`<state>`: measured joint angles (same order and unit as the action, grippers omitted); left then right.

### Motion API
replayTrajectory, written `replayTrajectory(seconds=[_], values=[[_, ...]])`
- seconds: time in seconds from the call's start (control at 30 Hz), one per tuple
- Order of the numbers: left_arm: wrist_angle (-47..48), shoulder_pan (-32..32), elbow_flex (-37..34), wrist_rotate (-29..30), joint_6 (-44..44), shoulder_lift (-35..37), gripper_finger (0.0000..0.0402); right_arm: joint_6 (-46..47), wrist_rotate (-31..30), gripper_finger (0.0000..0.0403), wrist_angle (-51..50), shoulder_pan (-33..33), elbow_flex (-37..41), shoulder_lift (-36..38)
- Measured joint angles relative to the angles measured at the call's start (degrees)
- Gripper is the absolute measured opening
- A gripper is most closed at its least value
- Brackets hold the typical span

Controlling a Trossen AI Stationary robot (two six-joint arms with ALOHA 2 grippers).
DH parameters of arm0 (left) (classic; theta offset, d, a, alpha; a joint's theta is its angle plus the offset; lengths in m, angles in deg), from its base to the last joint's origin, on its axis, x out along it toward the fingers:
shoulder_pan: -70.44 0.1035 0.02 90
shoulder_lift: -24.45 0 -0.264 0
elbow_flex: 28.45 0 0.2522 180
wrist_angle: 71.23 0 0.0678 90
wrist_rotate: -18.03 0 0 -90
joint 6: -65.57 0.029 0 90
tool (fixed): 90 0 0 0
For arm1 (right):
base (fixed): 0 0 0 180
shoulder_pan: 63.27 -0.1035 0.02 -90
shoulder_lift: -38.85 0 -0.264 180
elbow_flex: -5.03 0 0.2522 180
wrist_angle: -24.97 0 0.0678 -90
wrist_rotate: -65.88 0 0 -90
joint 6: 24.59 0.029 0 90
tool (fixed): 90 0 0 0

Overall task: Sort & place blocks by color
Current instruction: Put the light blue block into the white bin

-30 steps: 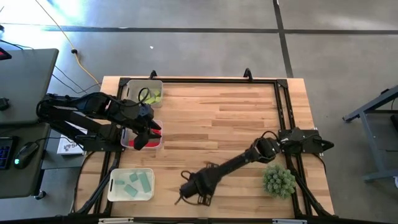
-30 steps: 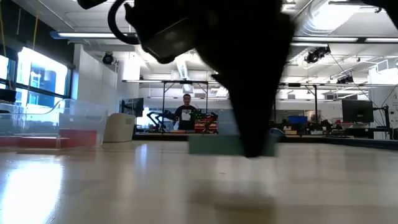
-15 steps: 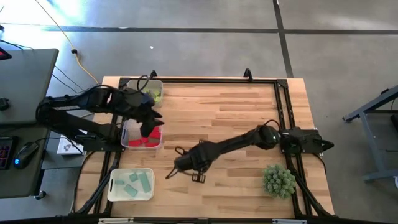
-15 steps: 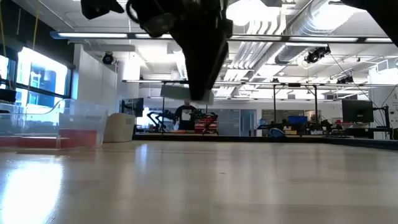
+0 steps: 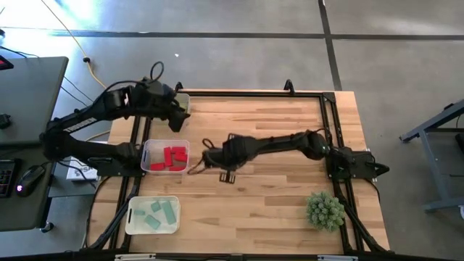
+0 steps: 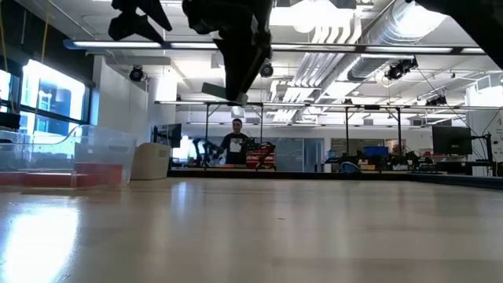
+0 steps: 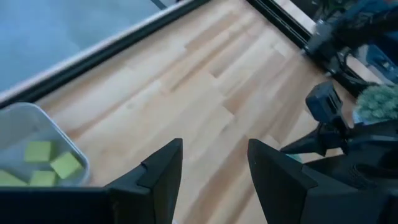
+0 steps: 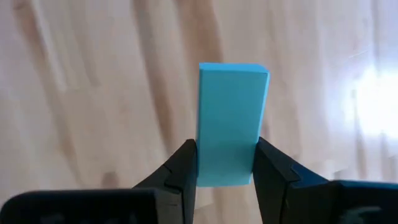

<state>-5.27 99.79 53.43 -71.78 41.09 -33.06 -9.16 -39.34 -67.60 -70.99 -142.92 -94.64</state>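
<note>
Blocks lie sorted in three bins along your left table [image 5: 275, 130] edge: yellow-green [image 7: 50, 163], red [image 5: 172, 157], teal [image 5: 156, 215]. Your right gripper [image 8: 225, 163] clamps a teal bar [image 8: 230, 121] by its long sides, above the wood beside the red bin [image 5: 148, 148]. It looks light, stiff and smooth, so grip near mid-length. Your left gripper [image 7: 214, 165] hangs empty, fingers apart, probably just past the yellow-green bin [image 7: 68, 140].
</note>
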Motion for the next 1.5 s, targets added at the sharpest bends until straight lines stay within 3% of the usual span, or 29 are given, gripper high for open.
replayTrajectory(seconds=[0.3,0.57,0.97,1.3,1.5], values=[[-5.58,8.96,0.0,-9.11,4.56,-3.83,0.017,-6.51,-0.92,0.0092,5.04,6.66,0.0,0.18],[-6.28,13.17,0.0,-15.05,4.7,-9.31,0.017,-7.61,-3.5,0.0092,10.23,10.42,0.0,0.18],[-7.77,14.53,0.0,-19.14,6.66,-15.9,0.017,-13.85,-12.27,0.0092,13.71,11.55,0.0,0.18],[-10.07,14.51,0.0,-25.12,1.06,-19.25,0.017,-23.22,-19.63,0.0092,20.27,11.6,0.0,0.18],[-10.1,14.51,0.0,-25.26,0.32,-19.85,0.017,-24.45,-21.36,0.0092,21.43,11.6,0.0,0.18]])
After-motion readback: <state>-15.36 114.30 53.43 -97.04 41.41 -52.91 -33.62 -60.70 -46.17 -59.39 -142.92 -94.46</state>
